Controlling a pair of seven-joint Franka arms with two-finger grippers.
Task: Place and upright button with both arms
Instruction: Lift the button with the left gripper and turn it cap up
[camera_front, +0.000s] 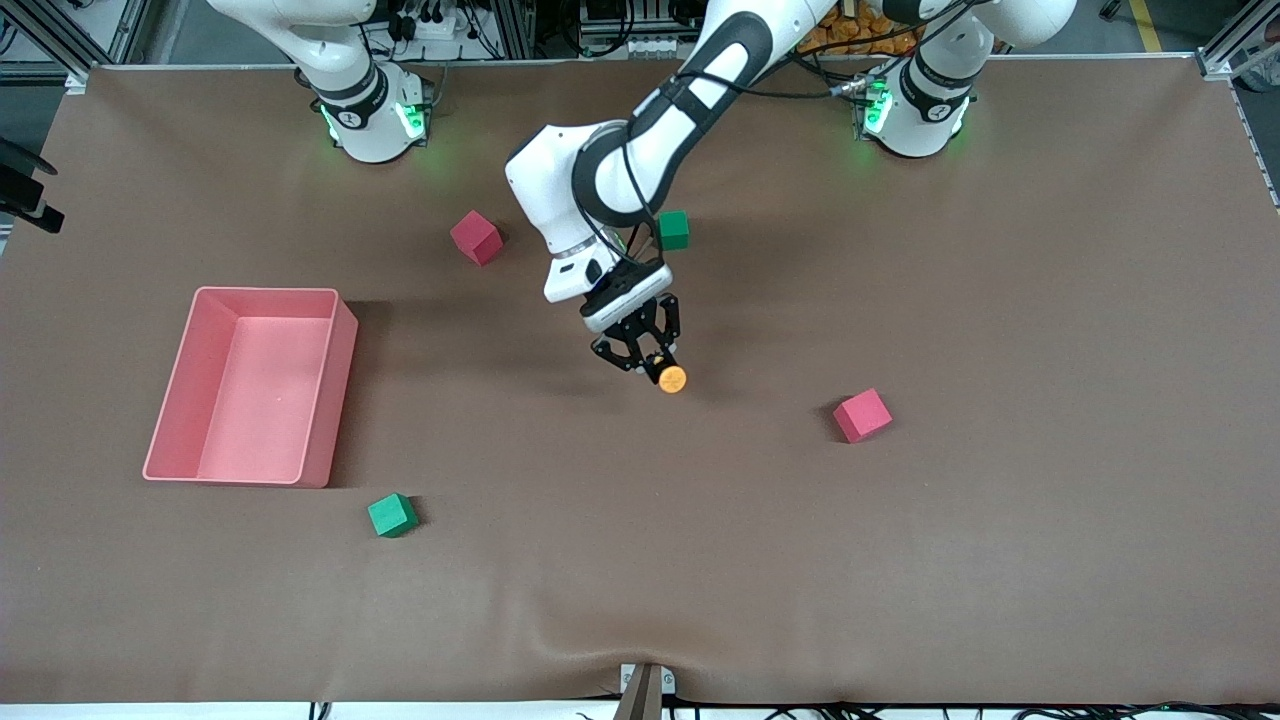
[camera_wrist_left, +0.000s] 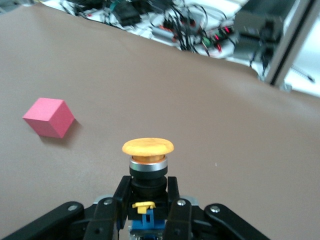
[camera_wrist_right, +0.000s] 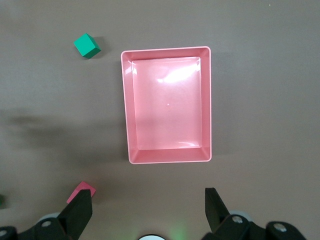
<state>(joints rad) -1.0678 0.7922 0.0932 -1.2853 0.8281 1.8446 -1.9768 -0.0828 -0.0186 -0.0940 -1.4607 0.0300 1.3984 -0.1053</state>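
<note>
The tabletop is a plain dull brown. At the middle of the front view, the button shows an orange cap, with a silver ring, black body and blue base in the left wrist view, held in the black left hand. The tray at centre left is pink. Two cubes are pink-red; two are green. The arms are white with black bands, their bases lit green. The right hand is black.

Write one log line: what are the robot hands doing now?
left gripper: shut on button, over table middle | right gripper: open, high over pink tray, waiting
</note>
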